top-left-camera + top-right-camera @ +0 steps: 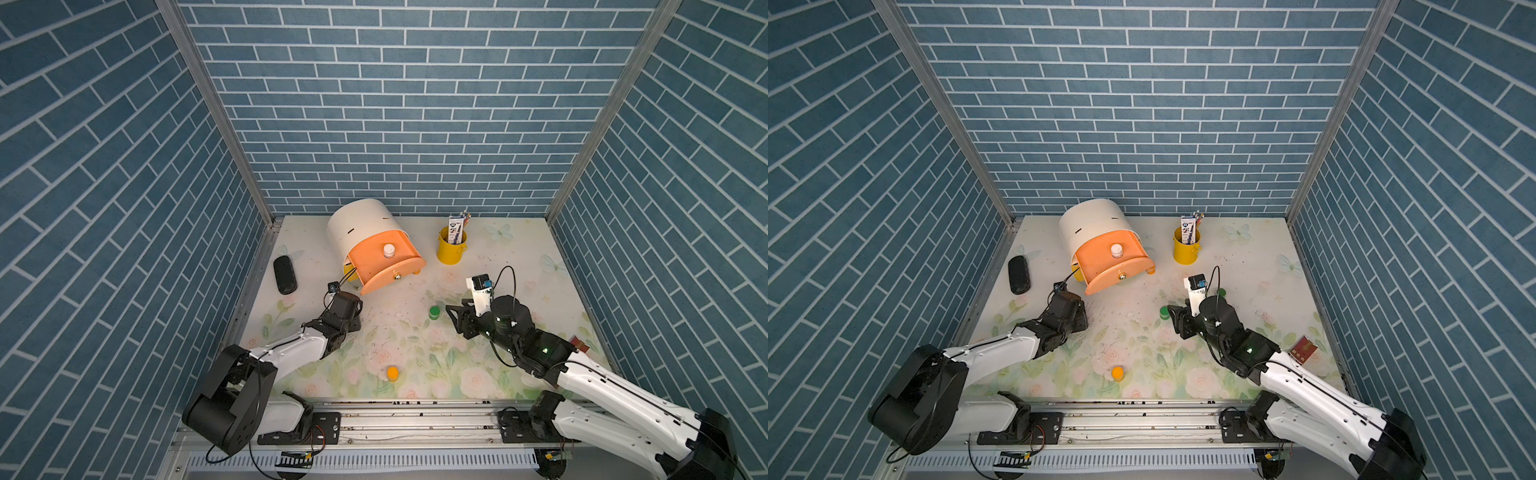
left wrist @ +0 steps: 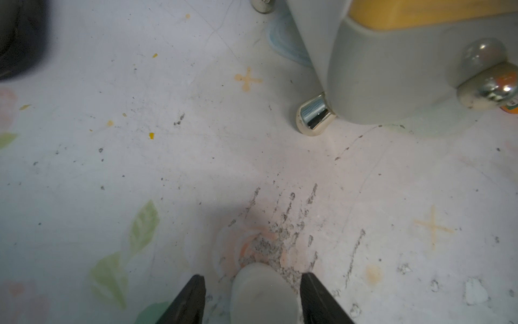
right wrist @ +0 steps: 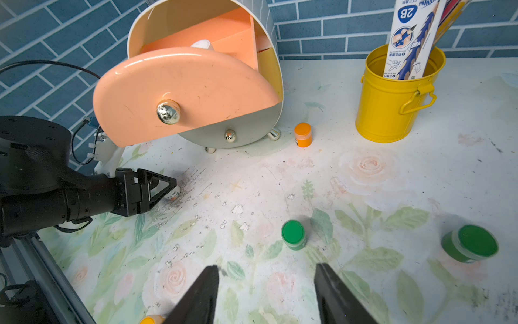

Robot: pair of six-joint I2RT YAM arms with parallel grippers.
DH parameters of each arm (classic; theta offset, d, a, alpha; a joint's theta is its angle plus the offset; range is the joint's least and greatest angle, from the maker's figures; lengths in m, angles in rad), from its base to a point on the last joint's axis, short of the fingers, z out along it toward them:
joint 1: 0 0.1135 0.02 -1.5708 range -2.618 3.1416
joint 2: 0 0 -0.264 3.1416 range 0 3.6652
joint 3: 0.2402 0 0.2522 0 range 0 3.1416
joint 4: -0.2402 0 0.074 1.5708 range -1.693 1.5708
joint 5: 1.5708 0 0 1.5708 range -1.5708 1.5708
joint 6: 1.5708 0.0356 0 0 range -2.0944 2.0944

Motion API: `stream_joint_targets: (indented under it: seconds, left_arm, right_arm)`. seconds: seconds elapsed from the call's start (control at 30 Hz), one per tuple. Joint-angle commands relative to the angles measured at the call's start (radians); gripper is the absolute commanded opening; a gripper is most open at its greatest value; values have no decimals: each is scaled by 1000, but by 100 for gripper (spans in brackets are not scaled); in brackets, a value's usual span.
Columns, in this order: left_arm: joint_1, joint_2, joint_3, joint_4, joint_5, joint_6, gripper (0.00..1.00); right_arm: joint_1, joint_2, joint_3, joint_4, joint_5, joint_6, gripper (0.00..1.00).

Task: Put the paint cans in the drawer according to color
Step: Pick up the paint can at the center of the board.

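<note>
Two risks; left claw (image 2: 252, 276) spread astride lying pale paint can (image 2: 263, 294), not pinching, can may roll off; right claw (image 3: 266, 266) spread, empty, could topple green paint can (image 3: 293, 234).

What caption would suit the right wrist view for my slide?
Left pincer straddles a white paint can near the open peach drawer.

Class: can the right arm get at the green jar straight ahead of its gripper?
Probably yes: the green jar stands upright ahead of the open right gripper, with only bare table between.
</note>
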Motion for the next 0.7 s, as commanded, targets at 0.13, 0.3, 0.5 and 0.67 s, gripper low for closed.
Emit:
stream_joint_targets:
  seconds: [0.13, 0.3, 0.5, 0.67]
  left_arm:
    - [6, 18, 17, 24, 65, 29, 56]
    - [7, 23, 22, -1, 35, 24, 52]
    - [7, 39, 39, -35, -17, 21, 44]
    - [9, 8, 54, -59, -44, 24, 32]
  right_arm:
    - [-8, -28, -9, -29, 1, -6, 59]
    - [-9, -33, -14, -34, 2, -6, 59]
    - [-11, -45, -17, -30, 3, 0, 59]
    - [-16, -56, -16, -36, 6, -1, 59]
